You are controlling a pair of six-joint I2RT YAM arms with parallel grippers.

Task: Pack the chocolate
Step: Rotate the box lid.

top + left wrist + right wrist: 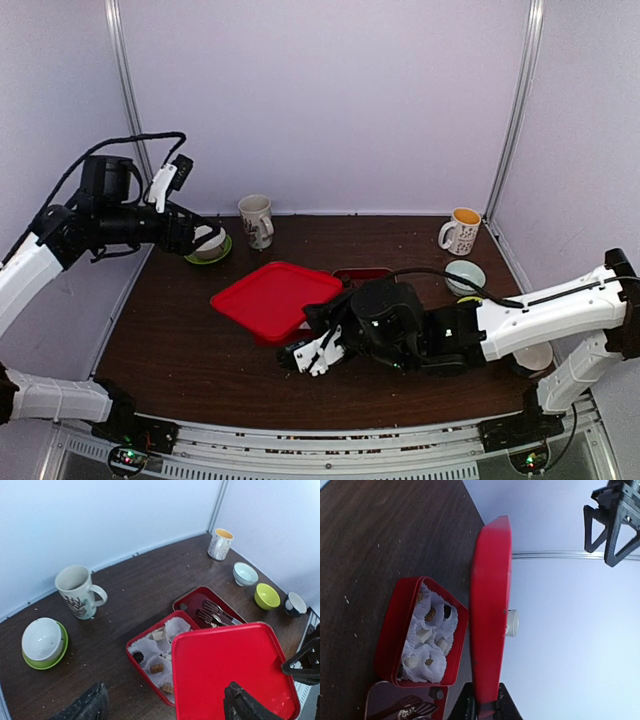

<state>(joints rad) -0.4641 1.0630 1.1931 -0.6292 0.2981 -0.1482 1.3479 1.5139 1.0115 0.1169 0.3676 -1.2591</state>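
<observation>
The chocolate is several small pieces in white paper cups inside an open red box point(150, 677): a brown one point(157, 668), a dark one point(138, 656) and a cream one point(159, 635). The pieces point(430, 614) and the box point(390, 630) also show in the right wrist view. My right gripper point(487, 705) is shut on the edge of the red lid point(490, 605). It holds the lid point(272, 298) tilted over the box, which is hidden in the top view. My left gripper point(165, 700) is open and empty, high above the table at the back left point(203, 238).
A red tray point(192, 600) with metal tongs point(215, 614) lies to the right of the box. A white bowl on a green plate point(208, 247), a patterned mug point(257, 220), an orange-lined mug point(462, 231), a pale blue bowl point(465, 276), a lime bowl point(267, 596) and a dark bowl point(295, 603) stand around.
</observation>
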